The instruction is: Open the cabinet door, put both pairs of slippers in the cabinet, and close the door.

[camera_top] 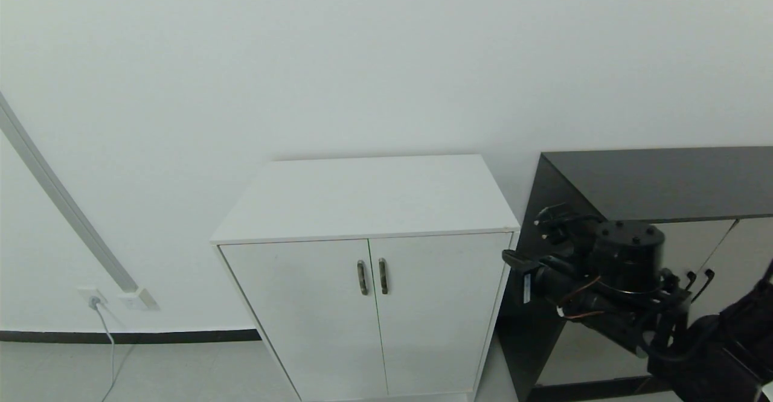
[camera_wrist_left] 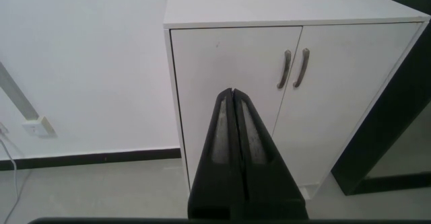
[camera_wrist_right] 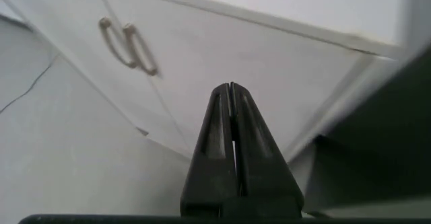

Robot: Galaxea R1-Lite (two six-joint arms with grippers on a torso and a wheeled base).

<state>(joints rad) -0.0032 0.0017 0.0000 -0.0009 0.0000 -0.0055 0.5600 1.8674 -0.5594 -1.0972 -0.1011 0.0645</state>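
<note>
The white cabinet (camera_top: 362,200) stands against the wall with both doors closed. Its two metal handles (camera_top: 372,276) sit side by side at the middle seam. My right gripper (camera_top: 511,259) hangs level with the cabinet's right edge, just beside it; in the right wrist view this gripper (camera_wrist_right: 230,88) is shut and empty, facing the right door (camera_wrist_right: 222,56) and the handles (camera_wrist_right: 126,46). My left gripper (camera_wrist_left: 232,93) is shut and empty too, a short way in front of the left door (camera_wrist_left: 229,56), with the handles (camera_wrist_left: 293,68) to its side.
A black sideboard (camera_top: 658,178) with mirrored fronts stands right beside the cabinet. A wall socket (camera_top: 93,299) with a grey cable and a slanted grey conduit (camera_top: 60,203) are on the wall to the left. Bare grey floor (camera_top: 121,372) lies in front.
</note>
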